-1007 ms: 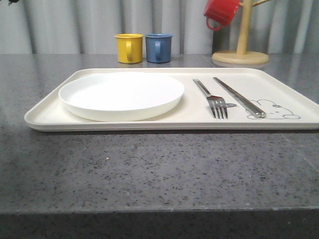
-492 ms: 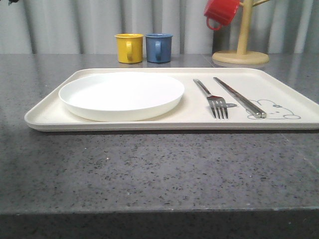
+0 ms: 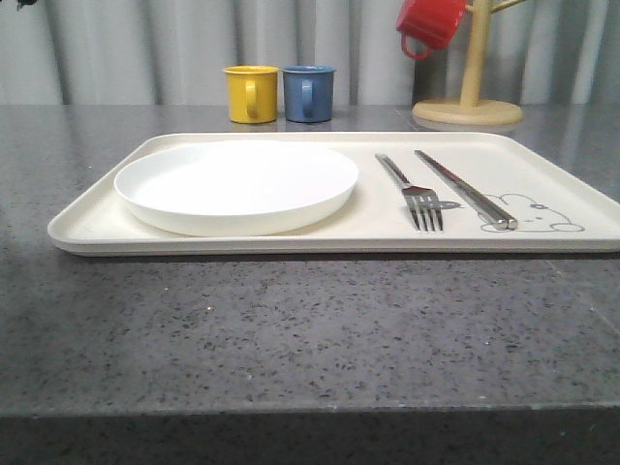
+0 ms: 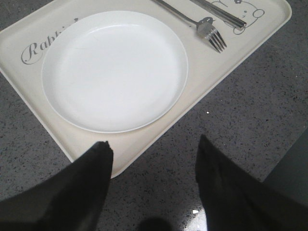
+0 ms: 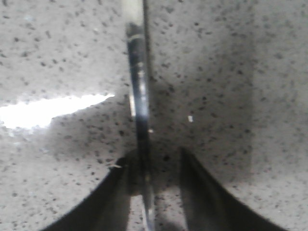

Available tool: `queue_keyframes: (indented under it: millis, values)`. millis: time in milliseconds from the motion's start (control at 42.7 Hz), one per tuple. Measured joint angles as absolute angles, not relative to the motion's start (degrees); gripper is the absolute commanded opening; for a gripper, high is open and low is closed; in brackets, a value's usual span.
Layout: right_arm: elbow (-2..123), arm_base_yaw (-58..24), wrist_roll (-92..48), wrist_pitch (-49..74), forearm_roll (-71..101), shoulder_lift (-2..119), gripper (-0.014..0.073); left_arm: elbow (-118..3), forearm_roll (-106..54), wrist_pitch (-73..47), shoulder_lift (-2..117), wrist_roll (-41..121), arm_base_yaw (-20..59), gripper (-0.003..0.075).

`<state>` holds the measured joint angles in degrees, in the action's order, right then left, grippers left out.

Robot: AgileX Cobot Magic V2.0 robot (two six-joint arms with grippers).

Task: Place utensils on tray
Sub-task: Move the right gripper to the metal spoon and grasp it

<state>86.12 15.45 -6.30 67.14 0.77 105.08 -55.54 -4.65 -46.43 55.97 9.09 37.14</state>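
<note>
1. The tray (image 3: 542, 174) lies on the dark speckled table (image 3: 310, 329), long side across the front view.
2. The plate (image 3: 235, 184) sits on the tray's left half, flat and empty.
3. The fork (image 3: 412, 189) lies on the tray just right of the plate, tines toward the camera.
4. The chopsticks (image 3: 465, 189) lie side by side just right of the fork, roughly parallel to it, their near tips over the rabbit drawing (image 3: 538, 215).
5. Behind the tray stand a yellow mug (image 3: 251, 93) and a blue mug (image 3: 309, 93), close together; a red mug (image 3: 428, 24) hangs on a wooden stand (image 3: 468, 97) to the right.
6. In the left wrist view, the left gripper (image 4: 154, 163) hovers above the table just off the tray's corner nearest the plate (image 4: 114, 70); its dark fingers (image 4: 96, 168) are spread wide apart with nothing between them.
7. That view also shows the "Rabbit" script (image 4: 45, 43) on the tray (image 4: 144, 139), and the fork (image 4: 202, 26) and chopsticks (image 4: 221, 13) beyond the plate.
8. In the right wrist view, the right gripper (image 5: 154, 168) is low over the table, with a slim steel handle (image 5: 138, 96), presumably the spoon, running between its fingers (image 5: 192, 178).
9. The handle lies against one finger, with a gap to the other; the picture is blurred, so I cannot tell if it is gripped.
</note>
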Motion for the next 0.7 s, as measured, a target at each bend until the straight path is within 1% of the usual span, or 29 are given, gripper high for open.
queue_keyframes:
  millis: [70,141,375,469,703]
  values:
    - [86.13,15.59,-6.30,67.10,0.64,105.18,0.0046,-55.54,-4.65,-46.43,55.97,9.09,37.14,0.0389]
    - [86.13,15.68,-6.30,67.00,0.64,105.18,0.0015,-55.54,-4.65,-46.43,55.97,9.09,37.14,0.0389]
    - [86.33,14.62,-6.30,67.77,3.88,104.11,0.0015,-55.54,-4.65,-46.43,55.97,9.09,37.14,0.0389]
    - [86.33,11.95,-6.41,68.04,5.44,101.86,0.0015,-55.54,-4.65,-46.43,55.97,9.09,37.14,0.0389]
    - [86.33,1.21,-6.64,69.29,7.86,97.46,0.0015,-55.54,-4.65,-46.39,55.97,9.09,37.14,0.0389]
